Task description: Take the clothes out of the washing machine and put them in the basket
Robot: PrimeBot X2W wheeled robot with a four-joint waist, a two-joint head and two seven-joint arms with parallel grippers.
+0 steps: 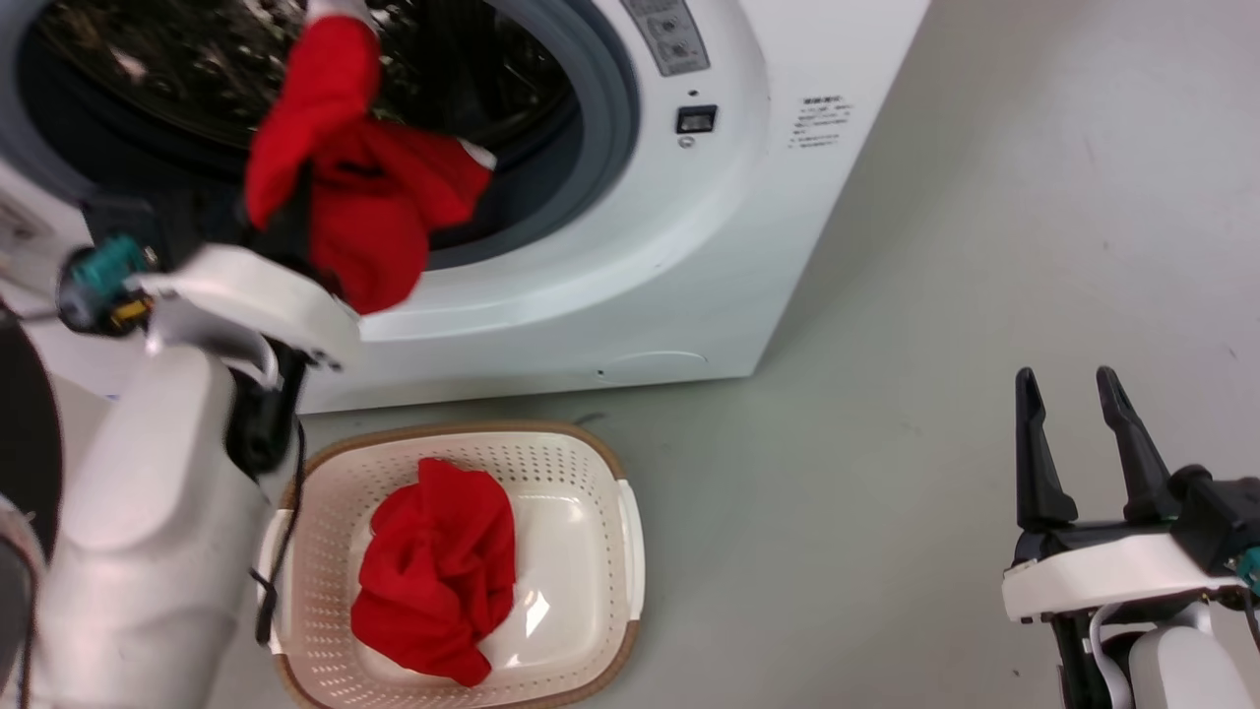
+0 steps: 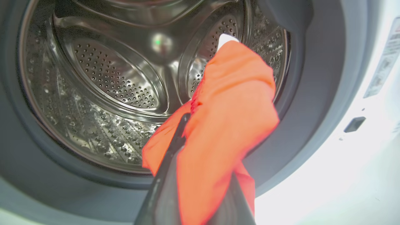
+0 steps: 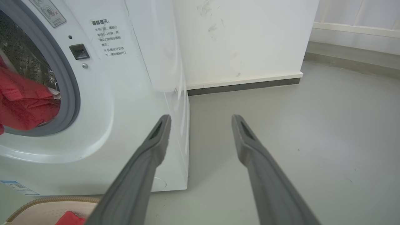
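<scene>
At the grey-rimmed porthole of the large white front-loading washing machine (image 1: 709,246), our left gripper (image 2: 203,140) pinches a bright red soft garment (image 1: 369,207) with a small white cuff between its dark fingers. The cloth hangs in the mouth of the opening, before the shiny perforated steel drum (image 2: 109,78). Just in front of the machine, on the grey floor (image 1: 886,492), a second red garment (image 1: 438,571) lies crumpled in the low cream perforated plastic basket (image 1: 630,551). Our right gripper (image 1: 1067,384) hovers well apart, fingers spread.
</scene>
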